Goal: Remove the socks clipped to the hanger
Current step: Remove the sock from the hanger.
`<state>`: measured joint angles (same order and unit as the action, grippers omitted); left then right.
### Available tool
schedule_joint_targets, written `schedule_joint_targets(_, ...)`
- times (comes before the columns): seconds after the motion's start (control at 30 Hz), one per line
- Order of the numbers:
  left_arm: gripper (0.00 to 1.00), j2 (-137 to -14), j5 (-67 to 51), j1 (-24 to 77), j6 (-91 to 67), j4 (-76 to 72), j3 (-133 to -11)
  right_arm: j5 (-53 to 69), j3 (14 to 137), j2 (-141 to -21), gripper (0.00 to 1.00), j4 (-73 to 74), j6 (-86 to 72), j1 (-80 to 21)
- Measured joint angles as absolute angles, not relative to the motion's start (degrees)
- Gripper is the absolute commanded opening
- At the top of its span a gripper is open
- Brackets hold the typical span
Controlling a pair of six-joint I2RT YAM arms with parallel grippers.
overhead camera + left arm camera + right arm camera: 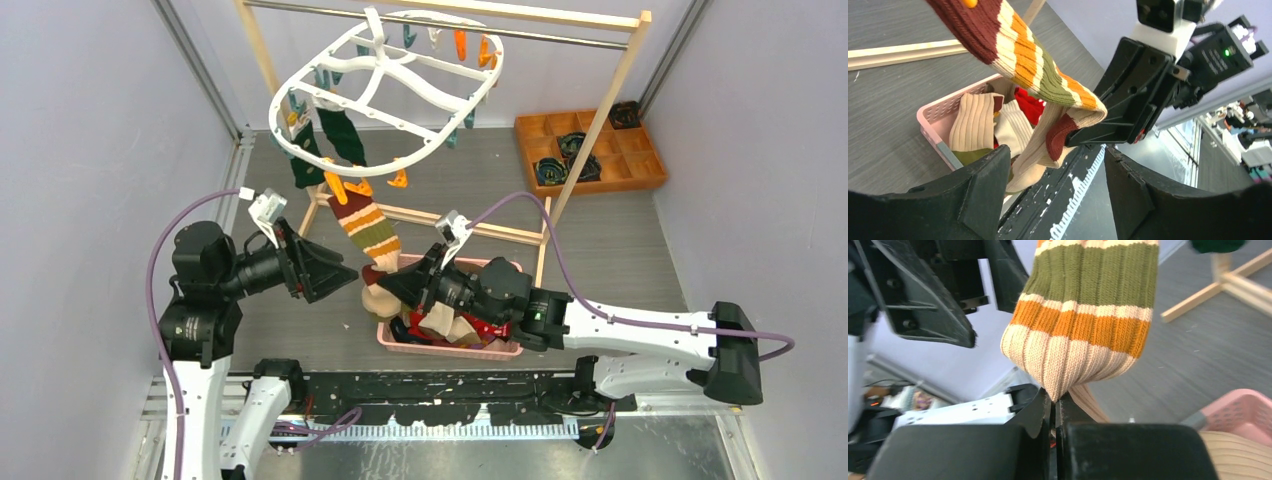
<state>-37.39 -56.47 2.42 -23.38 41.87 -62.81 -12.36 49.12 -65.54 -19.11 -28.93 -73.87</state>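
1. The hanger (385, 85) is a white plastic oval frame with curved cross-bars. It hangs tilted from the metal rail of a light wooden rack (600, 110) over the far left part of the table (620, 250). Small orange and teal clips dangle from its rim.
2. A striped sock (368, 225) hangs from the near rim of the hanger, with an orange clip at its top end. It is ribbed knit, banded in maroon, cream, orange and olive, with a maroon heel and a beige toe. It slants down toward the near edge of the table.
3. The right gripper (1054, 402) is clenched on the cream band just above the heel, and the knit bunches into folds where the black fingers pinch it.
4. The left gripper (1057, 152) is released, its black jaws spread wide with nothing between them. It sits just beside the sock's lower half.
5. Two dark green socks (340, 135) hang from the hanger's left side.
6. A pink perforated plastic basket (500, 350) sits at the middle of the near edge. It holds loose socks in ribbed beige, red and olive.
7. A wooden compartment tray (640, 165) lies in the far right corner, with dark rolled bundles in some cells.
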Motion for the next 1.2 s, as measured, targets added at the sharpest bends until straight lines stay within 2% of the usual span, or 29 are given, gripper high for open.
schedule_joint_targets(0.23,0.63,-37.4,-63.0,2.4,-16.8,45.5,-61.2,3.2,47.9,-65.4,0.01,-23.6,-38.6,-69.9)
schedule_joint_targets(0.4,0.68,-37.7,-68.9,2.4,-11.2,50.7,-60.1,11.7,46.5,-66.4,0.01,-31.4,-45.9,-67.3)
schedule_joint_targets(0.6,0.73,-37.5,-74.8,2.5,-8.1,53.5,-59.3,16.2,46.0,-69.6,0.01,-39.8,-52.0,-64.9)
schedule_joint_targets(0.67,0.67,-36.7,-76.1,2.5,-7.8,53.9,-58.2,17.0,46.3,-71.7,0.01,-41.8,-53.6,-64.6)
schedule_joint_targets(0.7,0.6,-36.1,-76.5,2.5,-7.5,54.0,-57.4,17.4,46.5,-73.0,0.01,-42.9,-54.4,-64.6)
schedule_joint_targets(0.73,0.49,-35.5,-76.6,2.5,-7.4,54.2,-56.9,17.8,46.8,-74.1,0.05,-43.7,-55.1,-64.6)
schedule_joint_targets(0.8,0.19,-34.3,-76.0,2.5,-7.2,54.7,-56.0,18.3,47.5,-76.2,0.19,-44.7,-56.5,-64.6)
schedule_joint_targets(0.87,0.04,-33.1,-74.0,2.5,-6.9,54.9,-55.7,17.8,47.7,-76.8,0.29,-44.1,-57.0,-64.7)
schedule_joint_targets(0.97,0.0,-30.6,-69.5,2.5,-7.7,54.6,-55.5,12.8,48.1,-74.9,0.48,-38.3,-54.5,-65.9)
schedule_joint_targets(1.2,0.0,-28.4,-62.1,2.6,-8.4,53.0,-57.4,-20.5,59.7,-67.0,0.66,-14.3,-39.0,-79.3)
